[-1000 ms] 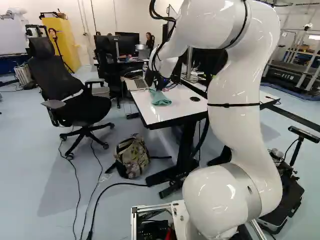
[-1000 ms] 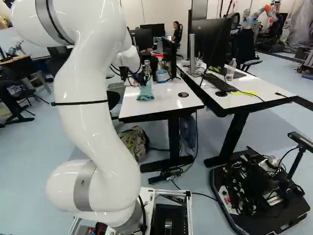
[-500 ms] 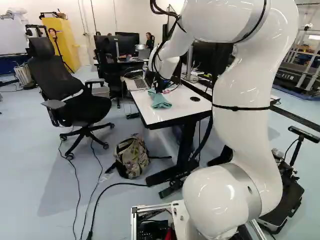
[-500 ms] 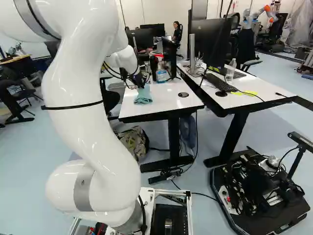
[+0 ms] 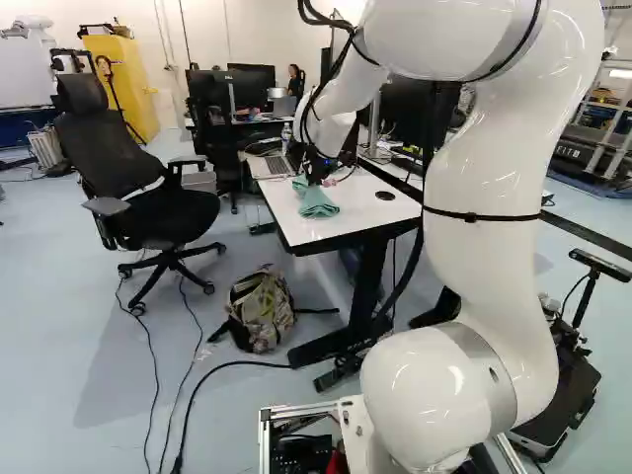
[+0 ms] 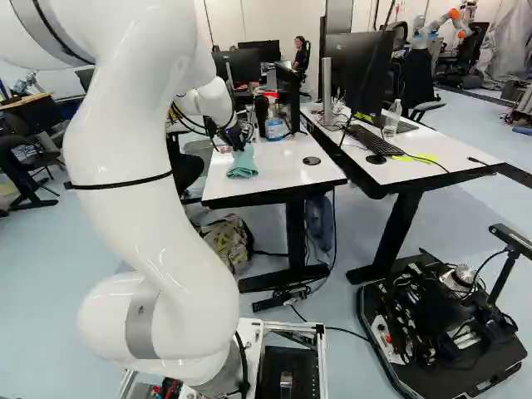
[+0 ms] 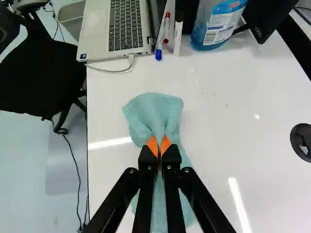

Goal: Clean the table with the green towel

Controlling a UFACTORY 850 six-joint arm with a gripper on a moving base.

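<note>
My gripper (image 5: 316, 172) is over the table's left part in the left base view, low at the green towel (image 5: 317, 204). In the wrist view the gripper (image 7: 159, 146) is shut on the towel (image 7: 154, 112), with a pinched fold between its orange pads. Cloth spreads out ahead of the fingers and also under them, lying on the white table (image 7: 218, 141). The black fingers hide the towel's middle.
Ahead of the towel stand a laptop (image 7: 127, 26), a blue-labelled bottle (image 7: 216, 24) and pens (image 7: 166, 26). A black chair (image 5: 148, 202) is beside the table; a backpack (image 5: 261, 309) lies on the floor. Another robot (image 6: 432, 29) stands far back.
My gripper and the towel have slid a little over the table toward the base. The arm's upper links have swung back, right in the left base view and left in the right one.
</note>
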